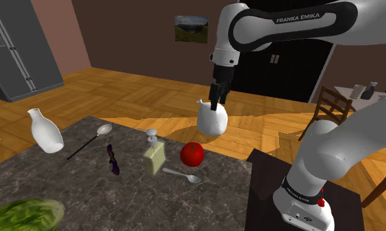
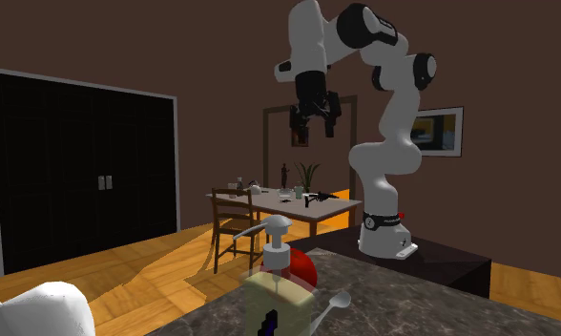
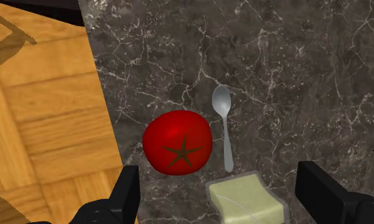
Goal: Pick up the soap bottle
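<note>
Your gripper [image 3: 218, 167] hangs released, fingers [image 3: 130, 191] wide apart and gripping nothing, which suits a descent from above. The soap bottle [image 3: 246, 200] stands just beside the tomato [image 3: 177, 141], almost under the gripper; a spoon [image 3: 222, 121] lies beside the tomato too. The shoulder view gives you the bottle's upright pump; the second exterior view, the gripper's height over the tomato.
</note>
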`<action>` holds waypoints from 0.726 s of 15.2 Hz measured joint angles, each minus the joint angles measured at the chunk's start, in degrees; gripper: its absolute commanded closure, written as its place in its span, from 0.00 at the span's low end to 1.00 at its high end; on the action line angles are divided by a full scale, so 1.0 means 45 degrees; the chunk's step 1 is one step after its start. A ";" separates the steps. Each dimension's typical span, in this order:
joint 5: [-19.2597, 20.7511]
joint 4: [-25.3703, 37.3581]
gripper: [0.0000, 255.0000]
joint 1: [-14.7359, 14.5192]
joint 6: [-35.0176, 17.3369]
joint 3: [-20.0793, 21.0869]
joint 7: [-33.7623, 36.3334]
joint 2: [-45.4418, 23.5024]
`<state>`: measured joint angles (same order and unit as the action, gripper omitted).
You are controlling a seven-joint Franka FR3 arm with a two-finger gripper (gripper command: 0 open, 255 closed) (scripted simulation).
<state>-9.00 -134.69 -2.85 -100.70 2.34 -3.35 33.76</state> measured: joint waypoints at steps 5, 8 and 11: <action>-0.0244 0.1104 0.00 -0.0221 -0.1101 0.0746 0.0909 -0.2250; -0.0229 0.2134 0.00 -0.0313 -0.1595 0.1120 0.1450 -0.3817; -0.0138 0.3065 0.00 -0.0438 -0.1990 0.1461 0.2035 -0.5176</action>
<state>-9.63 -120.90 -4.82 -109.66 8.92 5.81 10.47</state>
